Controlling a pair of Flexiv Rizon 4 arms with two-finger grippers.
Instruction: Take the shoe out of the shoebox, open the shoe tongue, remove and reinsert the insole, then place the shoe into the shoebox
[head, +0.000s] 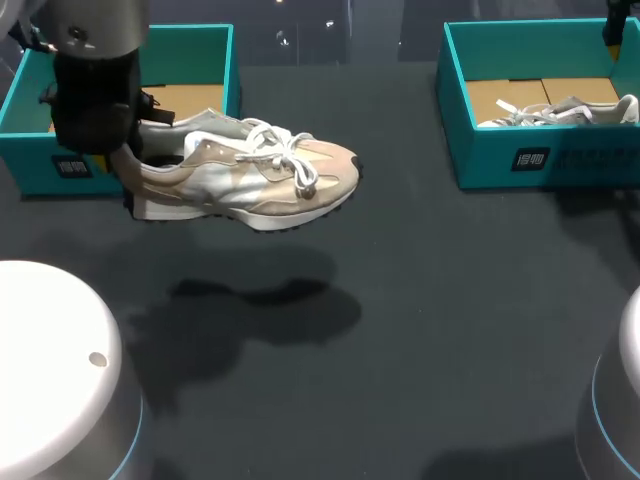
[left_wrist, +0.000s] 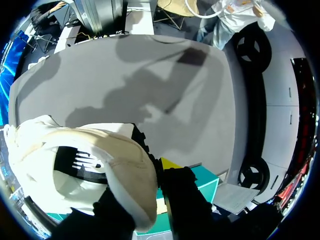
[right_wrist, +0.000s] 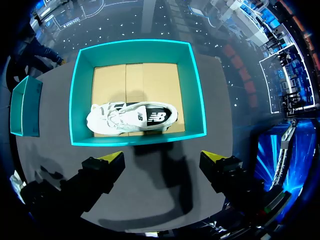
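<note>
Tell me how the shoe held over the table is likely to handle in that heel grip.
The shoe sits roughly level though the left gripper pinches only its heel, so it is probably fairly stiff and light. Its soft heel collar may squash and slip a little. The loose laces would likely flop and could snag.

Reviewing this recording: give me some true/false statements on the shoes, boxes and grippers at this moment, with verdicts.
1. The left gripper holds the beige shoe clear of the table. True.
2. The right shoebox is empty. False: a second shoe lies in it.
3. The right gripper is open and holds nothing. True.
4. The beige shoe lies inside the left shoebox. False: it hangs outside the box.
</note>
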